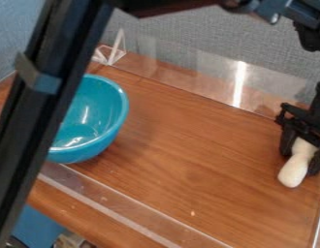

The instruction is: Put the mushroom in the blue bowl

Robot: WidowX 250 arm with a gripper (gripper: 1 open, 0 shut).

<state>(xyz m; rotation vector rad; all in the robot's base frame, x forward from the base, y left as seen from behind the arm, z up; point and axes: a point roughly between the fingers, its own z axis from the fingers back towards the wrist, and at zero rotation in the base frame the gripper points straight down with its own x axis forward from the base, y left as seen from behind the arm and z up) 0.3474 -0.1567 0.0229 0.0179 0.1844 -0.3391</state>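
The mushroom (295,170), a small cream-white piece, lies on the wooden table (189,165) at the far right, with its lower end pointing towards the front edge. My black gripper (303,147) points down over its upper end, a finger on each side, shut on it. That upper end is hidden between the fingers. The blue bowl (87,116) is a large glossy teal bowl. It stands at the left of the table, far from the gripper, and nothing shows inside it.
A thick dark arm link (47,107) crosses the left foreground and hides part of the bowl. A clear plastic wall (214,76) runs along the back of the table. A white wire stand (113,48) sits at the back left. The table's front edge runs diagonally below.
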